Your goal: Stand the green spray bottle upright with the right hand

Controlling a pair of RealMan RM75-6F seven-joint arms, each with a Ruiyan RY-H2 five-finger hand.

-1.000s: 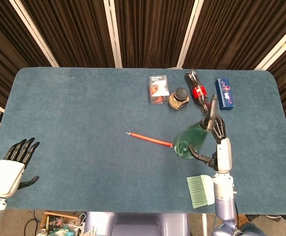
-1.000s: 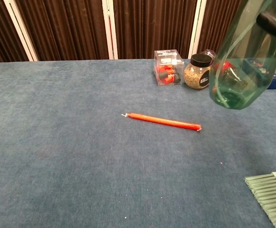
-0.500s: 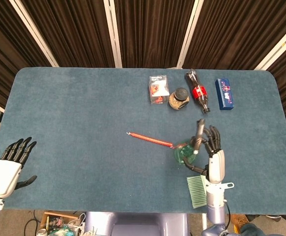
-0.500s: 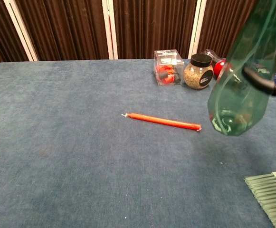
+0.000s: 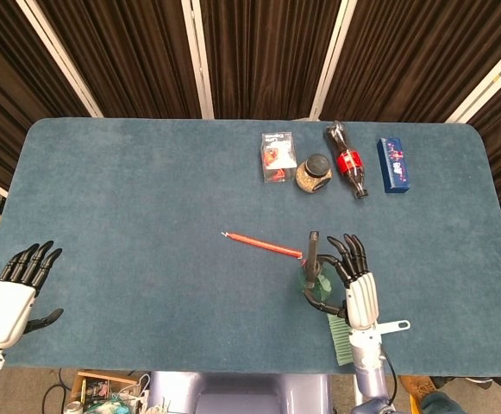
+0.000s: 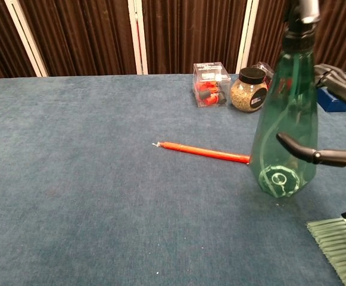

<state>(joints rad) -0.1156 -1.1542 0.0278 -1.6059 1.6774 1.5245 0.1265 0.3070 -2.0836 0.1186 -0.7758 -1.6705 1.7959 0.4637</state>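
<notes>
The right hand (image 5: 353, 276) wraps the green spray bottle (image 6: 284, 125) near the front edge of the blue table (image 5: 147, 216), its thumb (image 6: 306, 155) curled across the front of the bottle's body while the other fingers (image 6: 333, 77) reach round behind it. The bottle stands close to upright on the cloth, its base at or just above the surface; the chest view does not settle whether it touches. Its dark nozzle points toward the table's far side, as the head view shows from above. The base sits just beside the near end of a red candle (image 5: 263, 244), which lies slantwise toward the table's middle. A pale green brush (image 6: 339, 244) lies at the front edge by the right wrist. Along the far side of the table stand a clear box with red contents (image 5: 276, 157), a black-lidded jar of grains (image 5: 314, 173), a cola bottle lying on its side (image 5: 347, 161) and a small blue box (image 5: 392, 164), all well apart from the hand. The left hand (image 5: 17, 289) hangs off the table's front left corner, palm down, its fingers straight and a little apart, holding nothing. Dark curtains with pale uprights close the background.
</notes>
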